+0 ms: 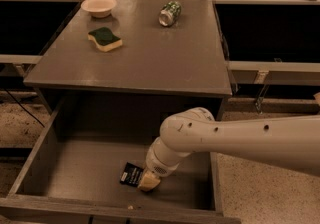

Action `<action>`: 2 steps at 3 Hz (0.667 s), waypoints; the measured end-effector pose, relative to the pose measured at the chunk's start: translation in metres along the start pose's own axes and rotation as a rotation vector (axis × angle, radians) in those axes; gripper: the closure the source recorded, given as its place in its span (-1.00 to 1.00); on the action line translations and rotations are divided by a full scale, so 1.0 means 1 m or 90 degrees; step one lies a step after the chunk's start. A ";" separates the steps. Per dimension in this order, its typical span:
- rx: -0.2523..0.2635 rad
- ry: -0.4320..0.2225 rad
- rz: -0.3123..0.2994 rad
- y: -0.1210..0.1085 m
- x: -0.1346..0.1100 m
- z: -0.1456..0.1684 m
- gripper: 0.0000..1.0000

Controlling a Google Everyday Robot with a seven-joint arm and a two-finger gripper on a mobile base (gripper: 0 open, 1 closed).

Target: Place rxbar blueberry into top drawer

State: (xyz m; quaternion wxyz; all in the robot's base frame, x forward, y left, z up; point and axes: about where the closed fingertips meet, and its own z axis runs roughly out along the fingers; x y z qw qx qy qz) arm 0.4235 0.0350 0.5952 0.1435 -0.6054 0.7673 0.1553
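The top drawer is pulled wide open below the grey table top. The rxbar blueberry, a small dark wrapper with white lettering, lies on the drawer floor near the front middle. My white arm reaches in from the right and down into the drawer. My gripper is at the bar's right end, down at the drawer floor, and its wrist hides most of it.
On the table top are a green-and-yellow sponge, a small pale bowl at the back left, and a green can lying on its side at the back.
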 end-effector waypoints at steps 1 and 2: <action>0.000 0.000 0.000 0.000 0.000 0.000 -1.00; 0.000 0.000 0.000 0.000 0.000 0.000 -1.00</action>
